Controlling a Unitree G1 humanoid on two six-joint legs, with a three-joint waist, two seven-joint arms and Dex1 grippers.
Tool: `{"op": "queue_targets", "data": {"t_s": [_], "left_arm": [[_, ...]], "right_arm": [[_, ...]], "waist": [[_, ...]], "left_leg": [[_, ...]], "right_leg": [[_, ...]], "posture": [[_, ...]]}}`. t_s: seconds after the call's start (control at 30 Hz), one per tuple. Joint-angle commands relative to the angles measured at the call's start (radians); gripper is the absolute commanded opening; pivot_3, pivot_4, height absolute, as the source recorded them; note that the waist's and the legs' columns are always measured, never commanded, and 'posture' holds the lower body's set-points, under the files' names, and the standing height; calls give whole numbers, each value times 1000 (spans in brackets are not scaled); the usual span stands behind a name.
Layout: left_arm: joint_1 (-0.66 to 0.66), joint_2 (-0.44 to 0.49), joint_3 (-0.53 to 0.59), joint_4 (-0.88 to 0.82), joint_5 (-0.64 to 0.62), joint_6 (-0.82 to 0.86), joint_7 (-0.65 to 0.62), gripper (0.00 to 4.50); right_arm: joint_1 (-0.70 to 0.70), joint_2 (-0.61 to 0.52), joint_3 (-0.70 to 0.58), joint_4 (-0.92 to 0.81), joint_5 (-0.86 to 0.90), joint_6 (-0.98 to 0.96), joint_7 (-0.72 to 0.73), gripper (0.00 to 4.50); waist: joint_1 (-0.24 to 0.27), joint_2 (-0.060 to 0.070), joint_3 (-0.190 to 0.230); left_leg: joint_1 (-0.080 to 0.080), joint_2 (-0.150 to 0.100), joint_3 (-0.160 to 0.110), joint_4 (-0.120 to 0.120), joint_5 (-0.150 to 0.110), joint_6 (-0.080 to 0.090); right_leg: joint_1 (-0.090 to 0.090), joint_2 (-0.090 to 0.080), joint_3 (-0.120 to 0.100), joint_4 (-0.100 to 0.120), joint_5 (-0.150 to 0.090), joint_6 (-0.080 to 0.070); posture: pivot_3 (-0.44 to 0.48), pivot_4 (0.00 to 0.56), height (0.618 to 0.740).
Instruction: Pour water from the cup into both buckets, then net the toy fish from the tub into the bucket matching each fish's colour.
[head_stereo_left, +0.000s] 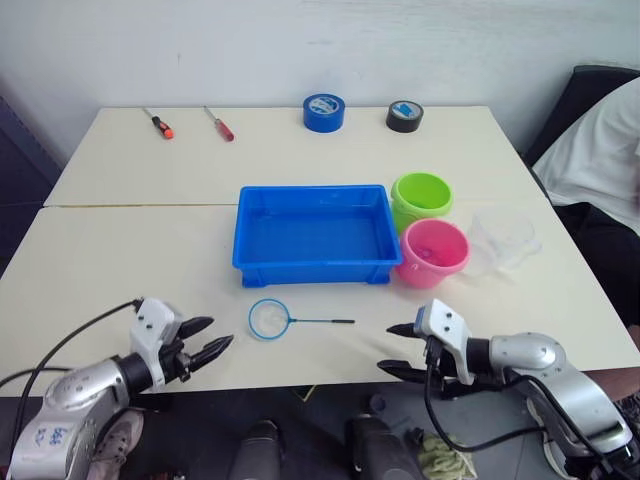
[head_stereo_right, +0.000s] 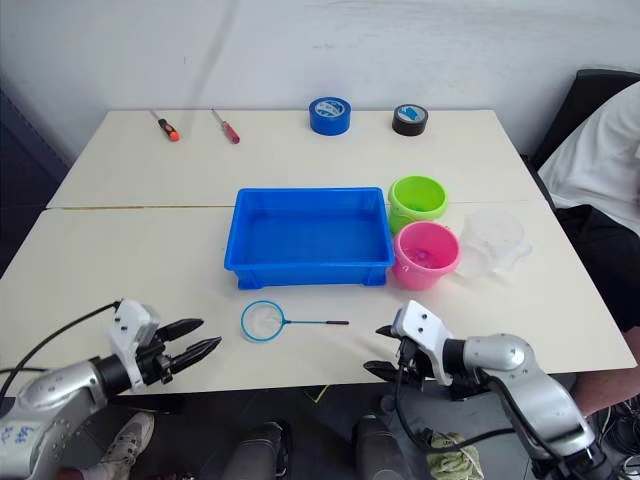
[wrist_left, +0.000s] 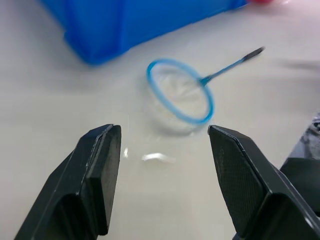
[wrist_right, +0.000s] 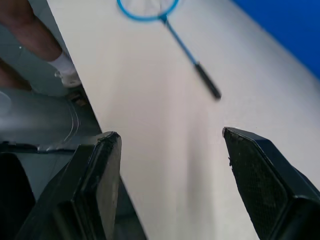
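Net (head_stereo_left: 270, 319) lies flat on worktop (head_stereo_left: 120, 260) just before tub (head_stereo_left: 314, 232), hoop toward robot's left, handle running rightward. Left hand (head_stereo_left: 212, 345) low, fingers spread, aimed at hoop. Right hand (head_stereo_left: 397, 348) low, spread, empty, near the handle end.

The tub (head_stereo_left: 314, 233) sits in the middle of the table (head_stereo_left: 120, 270). Two buckets (head_stereo_left: 427, 226) stand just right of it, one behind the other. The cup (head_stereo_left: 503, 240) is right of the near bucket. The net (head_stereo_left: 290, 320) lies on the table in front of the tub. Far back lie two screwdrivers (head_stereo_left: 187, 123) on the left and two tape rolls (head_stereo_left: 365, 113) to their right.
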Motion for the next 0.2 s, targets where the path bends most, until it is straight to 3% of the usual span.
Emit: {"op": "queue_targets", "data": {"t_s": [0.03,0.2], "left_arm": [[44,-24,35,-31,24,-40,44,3072],[65,-48,45,-46,5,-40,66,3072]], "right_arm": [[38,-22,-54,-23,11,-35,-16,3439],[90,-25,-66,-18,14,-73,-22,3439]], "waist": [[6,0,0],[14,0,0]], "left_leg": [[0,0,-1,0,0,0],[0,1,-1,-2,0,1]], "right_leg": [[1,0,0,-3,-1,-6],[5,0,0,-11,-2,-13]], "posture": [[0,150,734],[0,150,734]]}}
